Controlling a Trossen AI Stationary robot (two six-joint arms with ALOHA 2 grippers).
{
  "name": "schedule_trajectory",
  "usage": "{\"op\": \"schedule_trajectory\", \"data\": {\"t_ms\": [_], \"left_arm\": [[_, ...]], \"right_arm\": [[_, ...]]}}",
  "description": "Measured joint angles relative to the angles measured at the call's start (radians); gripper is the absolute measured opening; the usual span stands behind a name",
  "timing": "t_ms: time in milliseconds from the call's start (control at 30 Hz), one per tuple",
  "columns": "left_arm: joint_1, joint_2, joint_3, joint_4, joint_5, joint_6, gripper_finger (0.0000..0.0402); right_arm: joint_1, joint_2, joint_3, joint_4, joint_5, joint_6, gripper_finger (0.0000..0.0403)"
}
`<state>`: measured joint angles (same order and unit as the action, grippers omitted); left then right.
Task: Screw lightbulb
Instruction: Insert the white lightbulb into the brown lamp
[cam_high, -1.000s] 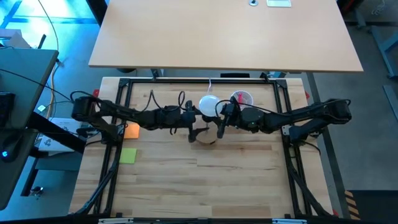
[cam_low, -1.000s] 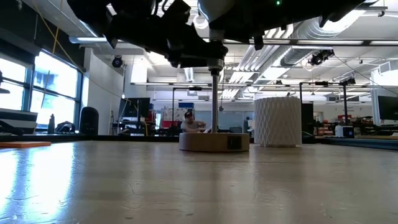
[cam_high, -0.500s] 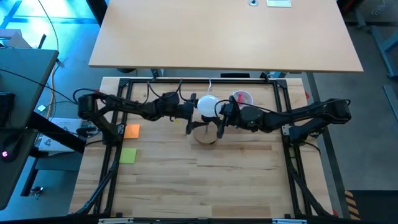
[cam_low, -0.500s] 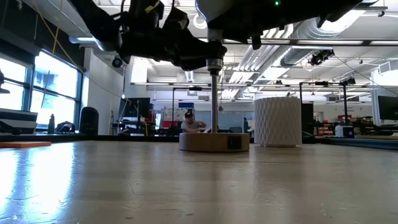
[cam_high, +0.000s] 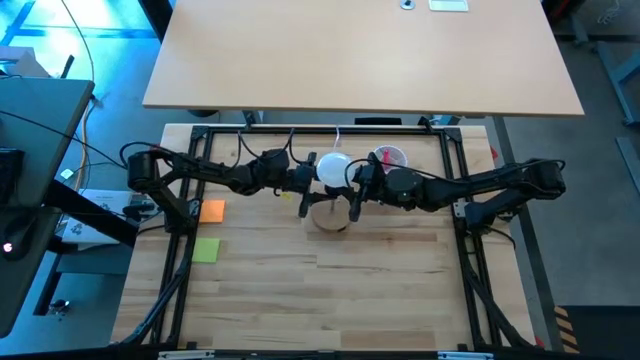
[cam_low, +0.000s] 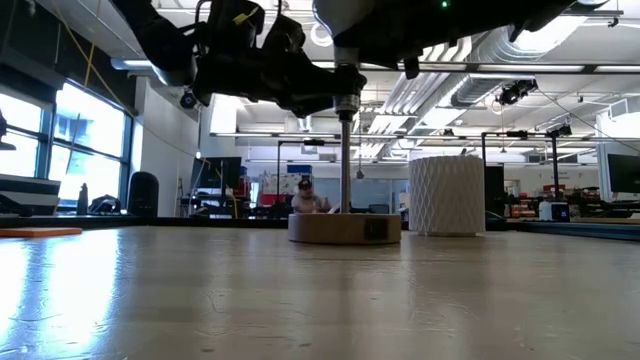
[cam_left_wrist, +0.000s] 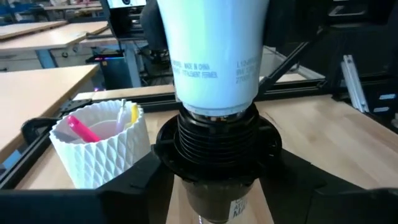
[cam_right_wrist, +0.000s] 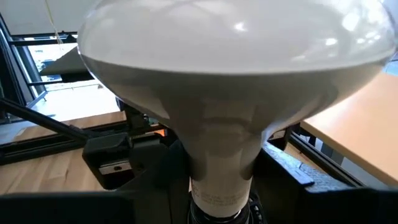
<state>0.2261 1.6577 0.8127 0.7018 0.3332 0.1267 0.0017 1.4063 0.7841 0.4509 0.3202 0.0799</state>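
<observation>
The white lightbulb (cam_high: 335, 167) stands upright with its lower end in the black ribbed socket (cam_left_wrist: 217, 143). The socket tops a thin stem (cam_low: 345, 160) that rises from a round wooden base (cam_high: 328, 222). The bulb's screw base is hidden in the socket. My left gripper (cam_high: 306, 180) reaches in from the table's left, level with the socket, and is part open around it. My right gripper (cam_high: 357, 183) comes from the table's right and is shut on the bulb just below its dome. My left gripper has the socket's wide collar (cam_left_wrist: 168, 152) between its two fingers, one on each side. The fingers come in about level from the table's left. The socket stays upright on its stem. My right gripper pinches the bulb's narrow neck (cam_right_wrist: 224, 168) between its two fingers (cam_right_wrist: 155, 180), just above the socket. The fingers come in about level from the table's right. The bulb stands upright, its dome above the fingers and its lower end in the socket.
A white ribbed cup (cam_high: 389, 158) with a red and a yellow item stands just beyond my right gripper, near the far edge. An orange note (cam_high: 211, 210) and a green note (cam_high: 206, 250) lie at the table's left. The near half of the wooden table (cam_high: 330, 300) holds nothing else.
My left gripper has swung toward the table's far edge and turned, coming up against the socket under the bulb. The bulb, the lamp base and my right gripper have kept still.
</observation>
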Motion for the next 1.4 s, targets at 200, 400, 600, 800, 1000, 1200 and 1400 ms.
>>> {"op": "schedule_trajectory", "data": {"t_ms": [200, 400, 600, 800, 1000, 1200, 1400], "left_arm": [[-0.072, 0.000, 0.000, 0.007, -0.231, -0.002, 0.0187], [-0.161, 0.005, 0.000, 0.032, -0.481, -0.014, 0.0184], [-0.223, 0.008, 0.000, 0.046, -0.659, -0.081, 0.0181], [-0.244, 0.072, 0.000, 0.173, -0.734, -0.170, 0.0168], [-0.247, 0.113, 0.002, 0.229, -0.782, -0.187, 0.0184], [-0.254, 0.079, 0.003, 0.154, -0.756, -0.150, 0.0218], [-0.254, -0.020, 0.004, -0.037, -0.749, -0.092, 0.0242]], "right_arm": [[0.003, -0.001, 0.000, -0.011, 0.042, 0.008, 0.0138], [0.037, 0.000, 0.001, -0.020, 0.129, 0.020, 0.0137], [0.080, 0.002, 0.003, -0.018, 0.244, 0.068, 0.0137], [0.087, 0.001, 0.001, -0.013, 0.294, 0.105, 0.0137], [0.086, 0.001, 0.000, -0.015, 0.291, 0.098, 0.0137], [0.086, 0.001, 0.000, -0.011, 0.269, 0.072, 0.0137], [0.075, 0.001, 0.000, -0.010, 0.226, 0.069, 0.0143]]}}
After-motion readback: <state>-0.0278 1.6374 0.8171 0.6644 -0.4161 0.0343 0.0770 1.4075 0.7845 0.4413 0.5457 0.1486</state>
